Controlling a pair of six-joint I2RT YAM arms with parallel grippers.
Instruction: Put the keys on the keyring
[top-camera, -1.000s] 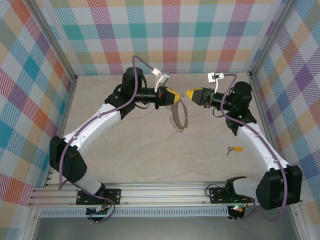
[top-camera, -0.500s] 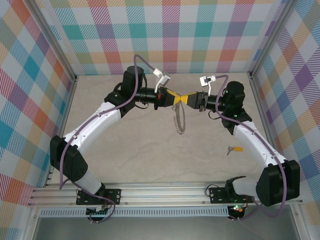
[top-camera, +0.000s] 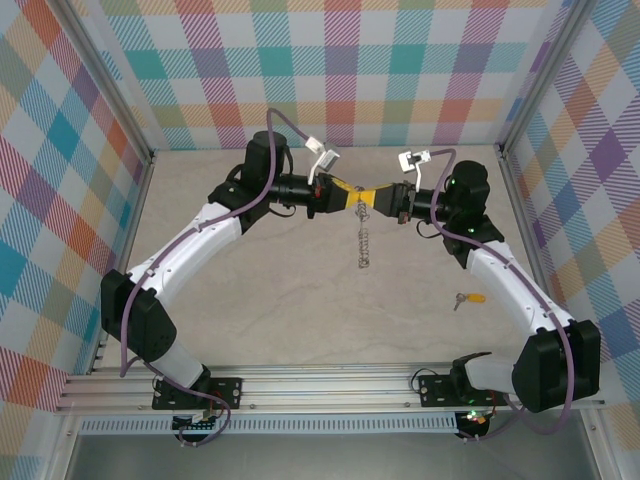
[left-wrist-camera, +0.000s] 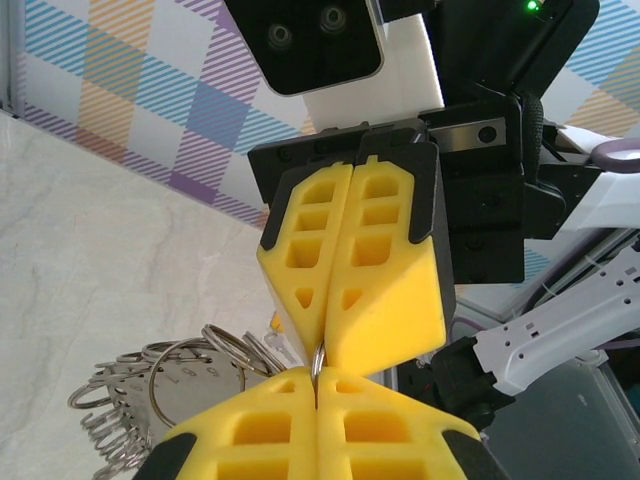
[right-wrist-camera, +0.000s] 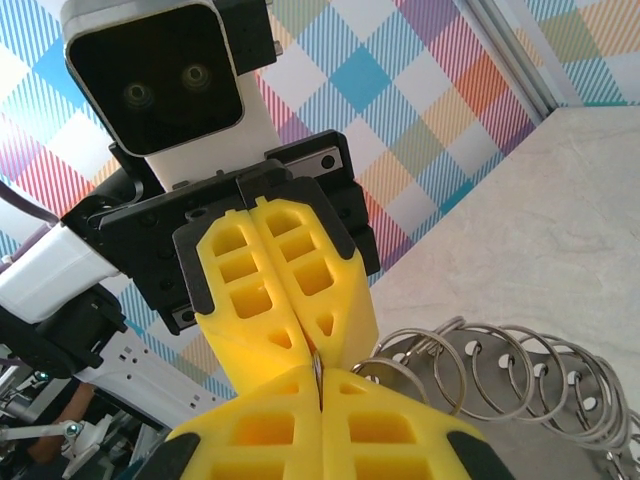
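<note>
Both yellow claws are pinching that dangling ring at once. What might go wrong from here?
The left gripper and right gripper pinch the keyring tip to tip on thin wire; any pull apart might bend it or drop it.
With both shut, neither is free to fetch the key on the table.

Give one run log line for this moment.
left gripper: shut on keyring | right gripper: shut on keyring | key: on table

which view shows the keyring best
Right wrist: the keyring fans out into separate loops, sharp and close. Left wrist catches the keyring bunched at lower left; top external sees the keyring edge-on, hanging thin.
</note>
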